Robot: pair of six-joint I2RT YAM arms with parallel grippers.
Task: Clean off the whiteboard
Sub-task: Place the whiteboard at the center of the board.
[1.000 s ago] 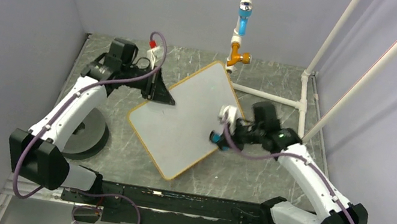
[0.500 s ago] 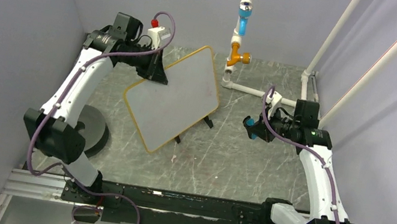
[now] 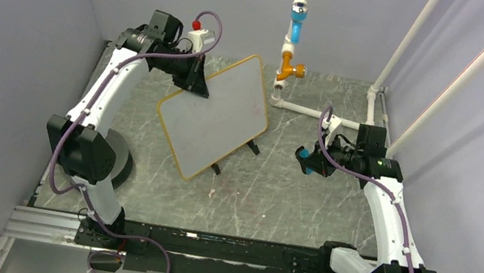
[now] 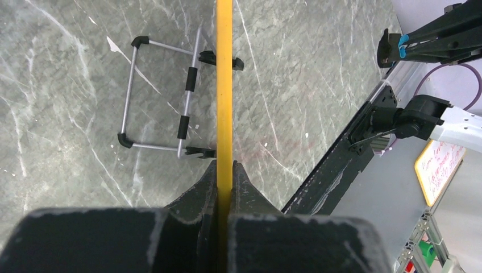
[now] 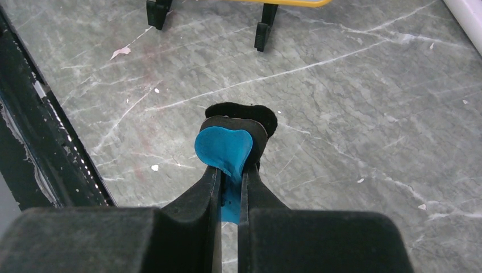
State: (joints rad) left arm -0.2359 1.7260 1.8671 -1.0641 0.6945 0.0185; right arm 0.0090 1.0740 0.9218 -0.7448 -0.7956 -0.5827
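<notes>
- nearest to us, at about 3 o'clock on the surface (image 3: 273, 201), the right claw (image 3: 309, 159) is closed tight on the small blue-and-black eraser (image 5: 224, 148). it hangs above bare stone, well apart from the board.
- the whiteboard (image 3: 217, 114) sits at about 10 o'clock from the middle of the surface. it is tilted up, with its face towards us and to the right. we see no red writing on that face in the top view.
- its two black clip feet (image 5: 264, 28) are at its 5 o'clock edge, down on or just above the surface; we cannot tell which.
- farthest off, the left claw (image 4: 224, 176) is pinched shut on the yellow frame (image 4: 224, 85) at the board's 11 o'clock edge. the fingers sit on either side of the thin rim.
- we judge the board light and stiff, a thin panel with a smooth, slippery face, so the frame edge is the sound place to take it.
- held by one edge, it will likely swing or twist under a wipe. pressure should be light and kept near the held side.
- the feet look small, so we would not trust them alone to brace the board.
</notes>
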